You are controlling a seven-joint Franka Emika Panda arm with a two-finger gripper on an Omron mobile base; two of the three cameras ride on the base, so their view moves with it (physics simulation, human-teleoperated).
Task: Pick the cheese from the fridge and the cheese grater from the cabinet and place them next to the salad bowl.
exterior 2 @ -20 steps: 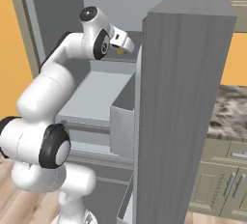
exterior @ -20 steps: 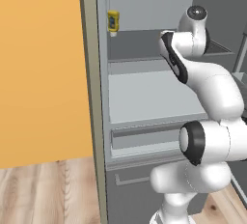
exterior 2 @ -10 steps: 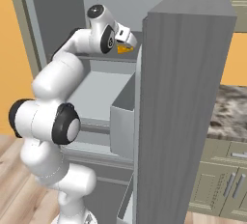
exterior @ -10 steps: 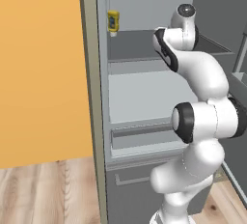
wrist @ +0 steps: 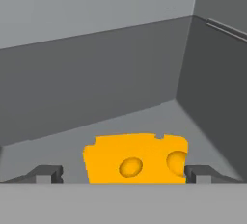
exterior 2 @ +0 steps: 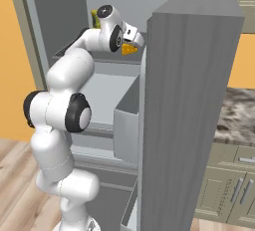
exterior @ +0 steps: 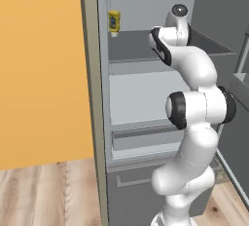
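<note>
In the left base view the fridge stands open. The white arm reaches up into its top shelf. A yellow squeeze bottle stands at the back left of that shelf, well apart from the arm. Beside the fridge there is an orange wall and a wooden floor.

In the right base view the open fridge door covers the right part of the fridge. The tool is over the top shelf, and the cheese shows as a small orange piece just under it. A marbled counter with khaki drawers is at the right.

In the hand view the cheese lies on the grey top shelf, near the corner of the fridge. The two fingertips stand wide apart, one on each side of the wedge. Whether they touch it I cannot tell.
</note>
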